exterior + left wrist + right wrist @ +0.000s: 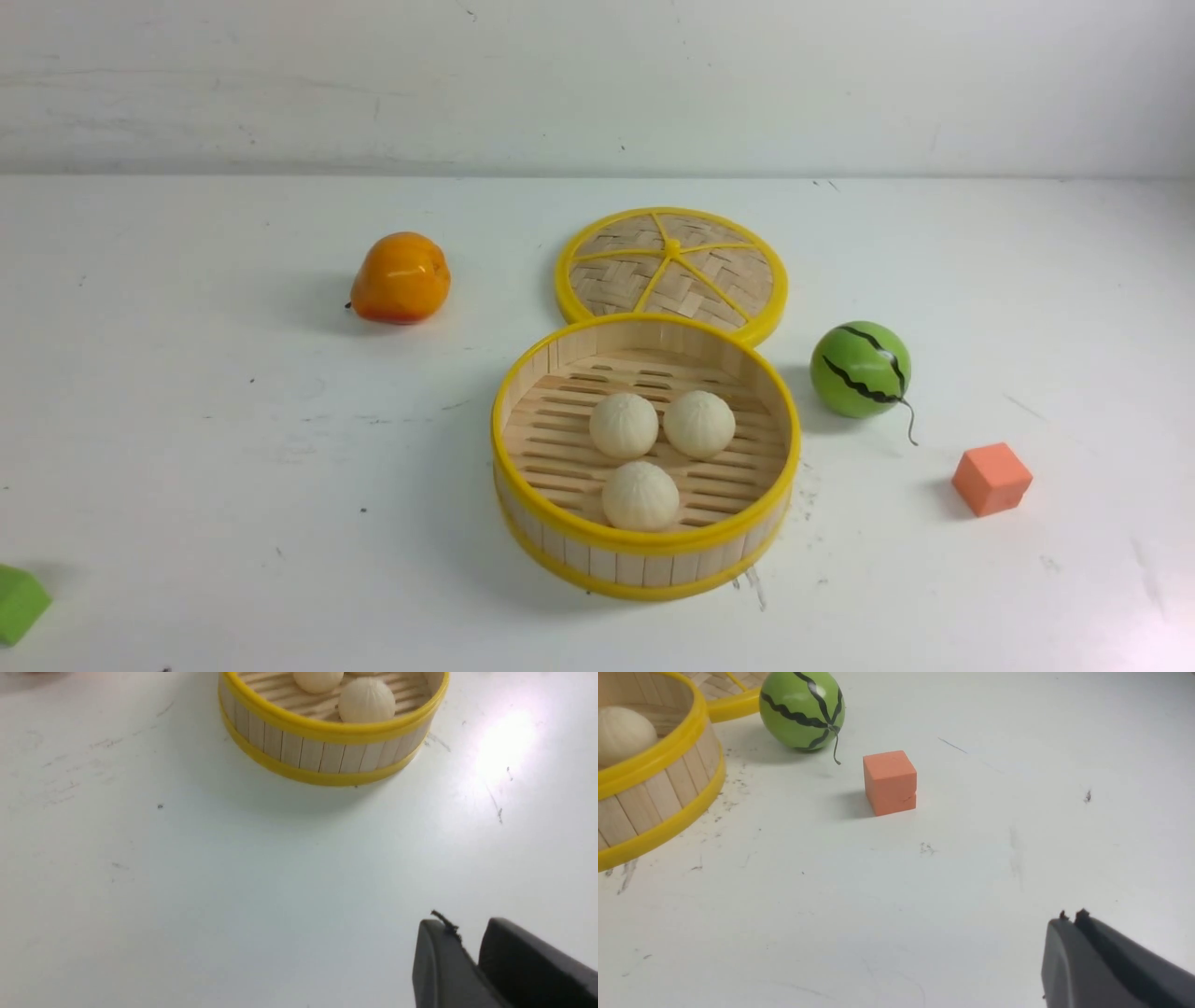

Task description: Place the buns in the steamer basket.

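Note:
Three cream-white buns [624, 426] [698, 424] [640, 496] lie inside the steamer basket [653, 565] at the table's middle. Neither gripper shows in the front view. In the left wrist view, my left gripper [465, 926] hovers empty over bare table in front of the basket [327, 751], with a narrow gap between its tips; two buns [366, 700] show there. In the right wrist view, my right gripper [1071, 917] has its jaws pressed together, empty, over bare table away from the basket [654, 793], where one bun [619, 732] shows.
The woven yellow-rimmed lid [672, 266] lies flat just behind the basket. An orange fruit [401, 278] sits at the back left. A green watermelon ball [860, 369] and an orange cube [991, 478] sit right of the basket. A green block [17, 602] is at the front left edge.

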